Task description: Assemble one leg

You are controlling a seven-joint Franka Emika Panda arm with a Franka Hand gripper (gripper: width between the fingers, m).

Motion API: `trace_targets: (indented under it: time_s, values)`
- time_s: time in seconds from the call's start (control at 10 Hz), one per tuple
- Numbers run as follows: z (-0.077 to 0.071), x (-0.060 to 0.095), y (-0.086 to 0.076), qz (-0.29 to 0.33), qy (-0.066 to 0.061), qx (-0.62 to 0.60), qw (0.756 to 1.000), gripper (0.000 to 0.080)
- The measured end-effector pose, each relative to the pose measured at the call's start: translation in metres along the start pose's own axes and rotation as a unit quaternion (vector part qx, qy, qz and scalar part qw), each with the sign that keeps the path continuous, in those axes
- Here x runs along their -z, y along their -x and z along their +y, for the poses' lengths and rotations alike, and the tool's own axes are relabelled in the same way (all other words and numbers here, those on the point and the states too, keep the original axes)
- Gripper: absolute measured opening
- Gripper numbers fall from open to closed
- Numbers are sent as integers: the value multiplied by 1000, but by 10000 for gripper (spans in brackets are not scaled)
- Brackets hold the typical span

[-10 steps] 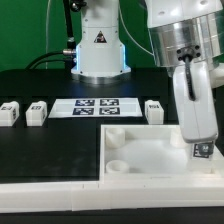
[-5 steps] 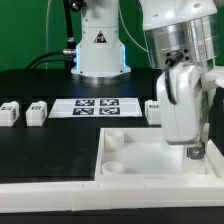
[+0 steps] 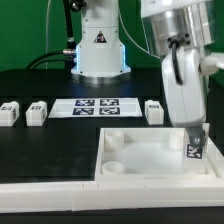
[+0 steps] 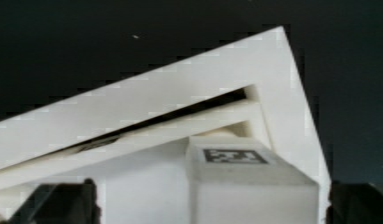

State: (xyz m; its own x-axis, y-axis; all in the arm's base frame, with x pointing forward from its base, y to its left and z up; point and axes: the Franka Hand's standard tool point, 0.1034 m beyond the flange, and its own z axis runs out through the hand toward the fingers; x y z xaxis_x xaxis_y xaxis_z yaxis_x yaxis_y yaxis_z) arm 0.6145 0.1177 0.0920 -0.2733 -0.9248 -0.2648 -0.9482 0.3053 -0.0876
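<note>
My gripper [image 3: 194, 148] is open around a small white leg [image 3: 195, 152] with a black-and-white tag on its face. The leg stands upright in the right part of the large white panel [image 3: 150, 160]. In the wrist view the leg [image 4: 241, 180] sits between the two dark fingers [image 4: 60, 203], with a corner of the panel [image 4: 206, 90] beyond it. Three more legs lie on the black table: two at the exterior view's left [image 3: 8, 113] [image 3: 36, 112] and one behind the panel [image 3: 154, 110].
The marker board [image 3: 100, 107] lies flat between the loose legs. The robot base [image 3: 100, 50] stands at the back. Round sockets [image 3: 115, 140] [image 3: 113, 168] show in the panel's left corners. A white wall [image 3: 60, 195] runs along the table's front edge.
The arm swung a little toward the exterior view's left and came back more upright. The leg stayed in the panel's right part, now slightly further left.
</note>
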Motion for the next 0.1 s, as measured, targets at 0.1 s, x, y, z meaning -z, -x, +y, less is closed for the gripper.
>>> trace_targets:
  time_s: [0.1]
  values:
    - [-1,2,1,-1,0,1,1000,648]
